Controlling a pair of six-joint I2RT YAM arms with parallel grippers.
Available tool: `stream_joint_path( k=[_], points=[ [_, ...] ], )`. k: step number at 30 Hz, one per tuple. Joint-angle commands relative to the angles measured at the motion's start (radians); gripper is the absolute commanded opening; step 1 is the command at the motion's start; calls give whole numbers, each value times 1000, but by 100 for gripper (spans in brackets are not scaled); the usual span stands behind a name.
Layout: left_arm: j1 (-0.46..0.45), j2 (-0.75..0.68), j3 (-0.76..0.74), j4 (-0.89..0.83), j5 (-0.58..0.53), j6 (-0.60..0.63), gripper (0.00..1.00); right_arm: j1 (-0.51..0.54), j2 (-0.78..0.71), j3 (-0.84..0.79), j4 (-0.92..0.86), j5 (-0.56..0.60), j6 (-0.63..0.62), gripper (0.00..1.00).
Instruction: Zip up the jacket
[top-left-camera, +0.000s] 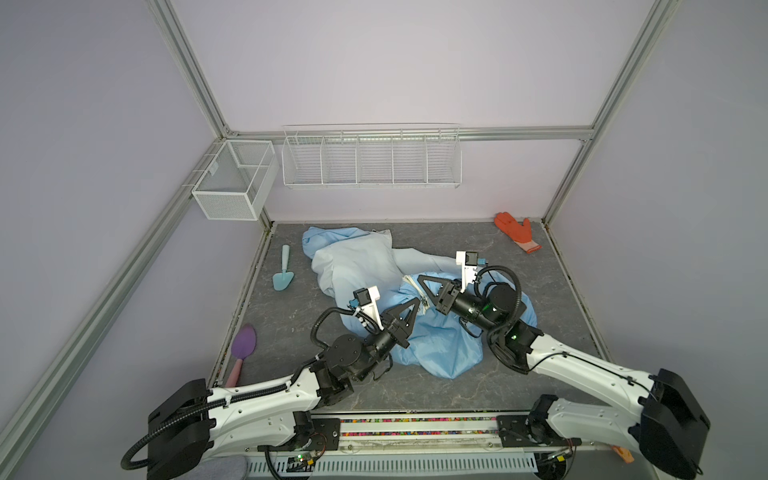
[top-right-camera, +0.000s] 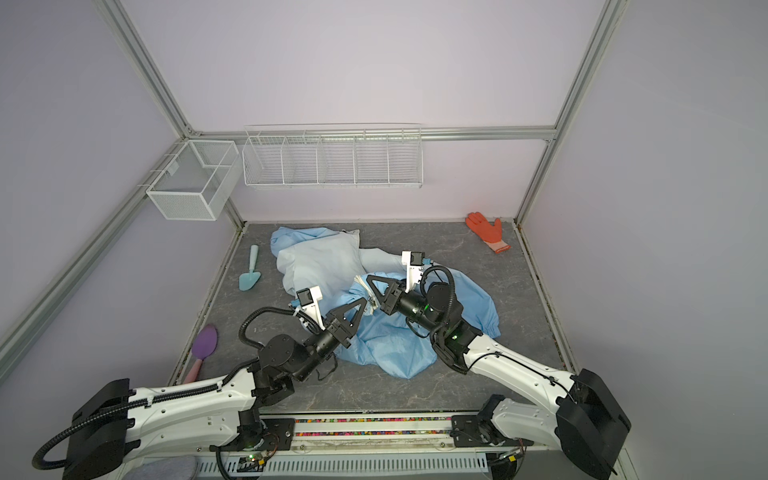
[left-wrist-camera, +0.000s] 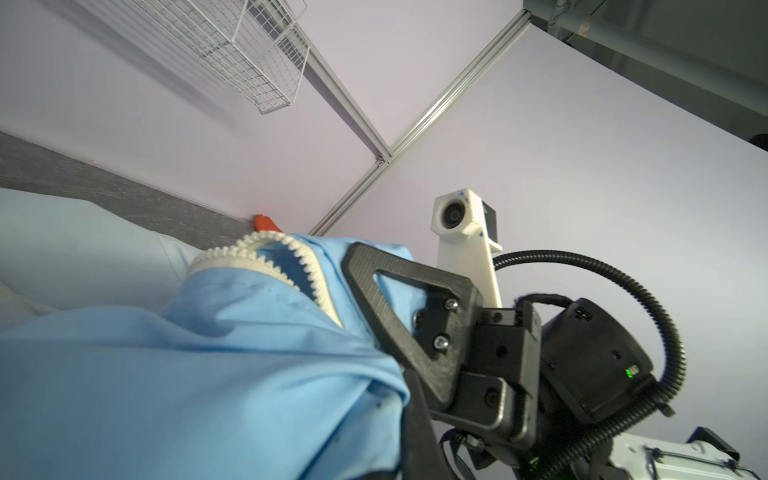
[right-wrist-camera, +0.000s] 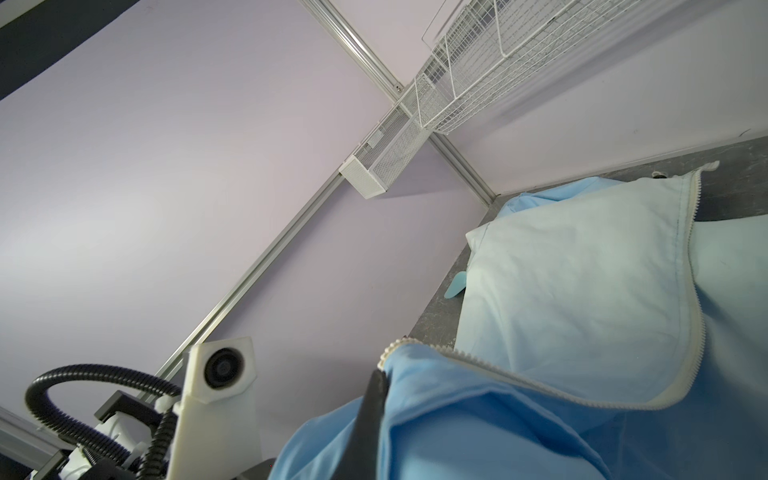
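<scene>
The left hand (top-left-camera: 415, 302) is closed on a fold of the jacket (top-left-camera: 357, 266), with the darker blue cloth bunched right at its fingertips. Just beyond it, almost tip to tip, the right hand (top-left-camera: 422, 279) is also clamped shut and pinches the jacket's edge beside the end of the zipper (right-wrist-camera: 540, 382). Between the two hands the white teeth lie apart in two separate rows, so the front is open here. The slider cannot be made out in any view.

The cloth looks thin, light and limp. It sags and creases wherever it is lifted, so it is likely to slide and bunch rather than keep its shape. The zipper tape looks like the stiffest part of the jacket. The best places to hold are probably on the tape close to the teeth and at the bottom end, keeping the line taut.

Beyond both hands the paler half of the jacket lies heaped on the counter (top-left-camera: 415, 390), with its zipper edge running away towards the back wall. Well beyond the right hand, an orange glove (top-left-camera: 517, 230) lies in the far corner.
</scene>
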Motion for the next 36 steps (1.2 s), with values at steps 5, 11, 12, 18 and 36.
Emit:
stream_joint_path(
  k=[5,11,12,18,36],
  points=[
    [1,16,75,21,160,15,0,-11,32,34,-11,46,-6,6],
    [1,-103,-33,2,4,4,0,-36,16,45,-2,2,-2,6],
    [1,-138,-57,-15,-45,3,0,-41,9,50,-8,-8,1,6],
    [53,-359,-104,-243,-244,-49,0,-50,-22,86,-93,-76,27,6],
    [84,66,-205,-42,-104,-206,0,-41,57,-266,5,-124,138,6]
  ],
)
